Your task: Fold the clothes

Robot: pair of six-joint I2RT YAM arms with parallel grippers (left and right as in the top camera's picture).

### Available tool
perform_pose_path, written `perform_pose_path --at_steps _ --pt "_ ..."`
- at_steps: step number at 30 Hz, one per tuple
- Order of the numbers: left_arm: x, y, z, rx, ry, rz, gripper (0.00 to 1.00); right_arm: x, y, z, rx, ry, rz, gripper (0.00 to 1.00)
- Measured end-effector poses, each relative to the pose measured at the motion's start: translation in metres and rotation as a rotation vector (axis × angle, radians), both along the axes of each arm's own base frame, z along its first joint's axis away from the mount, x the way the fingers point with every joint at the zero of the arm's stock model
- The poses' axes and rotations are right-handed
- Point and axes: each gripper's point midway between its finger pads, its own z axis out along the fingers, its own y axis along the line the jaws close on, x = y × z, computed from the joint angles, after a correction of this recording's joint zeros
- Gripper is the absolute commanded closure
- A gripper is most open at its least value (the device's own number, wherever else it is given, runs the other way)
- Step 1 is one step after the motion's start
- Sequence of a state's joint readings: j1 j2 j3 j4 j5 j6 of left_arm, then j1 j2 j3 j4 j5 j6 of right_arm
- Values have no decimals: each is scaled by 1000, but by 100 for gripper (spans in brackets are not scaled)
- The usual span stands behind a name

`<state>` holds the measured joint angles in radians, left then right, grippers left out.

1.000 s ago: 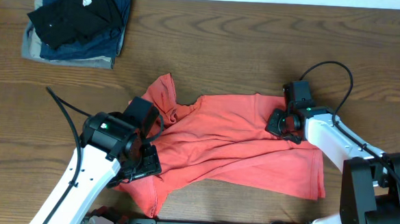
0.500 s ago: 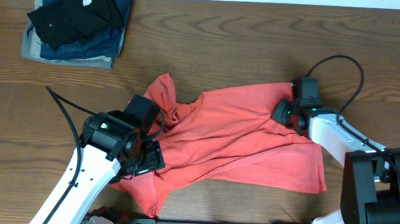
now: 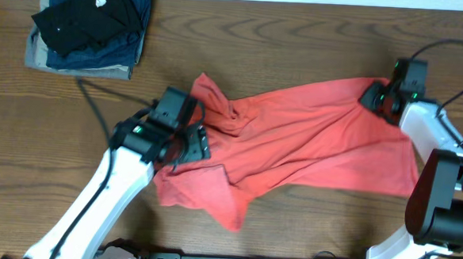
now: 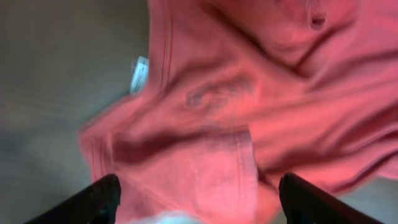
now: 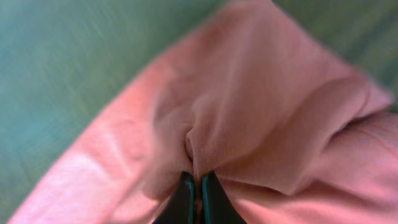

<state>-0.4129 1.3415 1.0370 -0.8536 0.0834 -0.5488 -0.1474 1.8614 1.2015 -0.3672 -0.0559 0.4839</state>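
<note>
The T-shirt [image 3: 310,141] (crumpled on the tabletop [image 3: 300,38]) is pinched by the closed right gripper [image 5: 196,186]; the left gripper [image 4: 199,190] is spread wide over it.

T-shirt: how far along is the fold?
Done: nothing folded yet; the T-shirt lies crumpled and stretched across the table. In hand: the right gripper is shut on a pinch of fabric at its right end; the left gripper hangs open over the left side. Left: flattening and every fold.

Overhead looks straight down at the table [image 3: 300,38], while the 2 wrist cameras sit close over the T-shirt [image 3: 310,141].
</note>
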Motion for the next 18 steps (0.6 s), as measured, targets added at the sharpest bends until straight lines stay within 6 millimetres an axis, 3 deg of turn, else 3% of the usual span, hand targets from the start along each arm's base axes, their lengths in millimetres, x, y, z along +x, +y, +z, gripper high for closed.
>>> perform_pose_path --at_steps 3,7,9,12,16,18 --pt "32 -14 -16 -6 -53 -42 20 18 -8 16 -18 -1 6 99" --pt "61 -27 -48 3 -71 -84 28 27 -21 20 -21 61 -2 98" --pt "72 -32 -65 7 -73 -102 37 25 -29 17 -12 113 -11 81" --pt "82 -38 -87 9 -69 -128 54 14 -36 12 -9 194 -6 24" --pt "84 -40 -105 14 -46 -131 77 0 -36 14 -6 265 11 1" --pt "86 -41 -107 13 -52 -137 87 -6 -34 17 -4 292 22 1"
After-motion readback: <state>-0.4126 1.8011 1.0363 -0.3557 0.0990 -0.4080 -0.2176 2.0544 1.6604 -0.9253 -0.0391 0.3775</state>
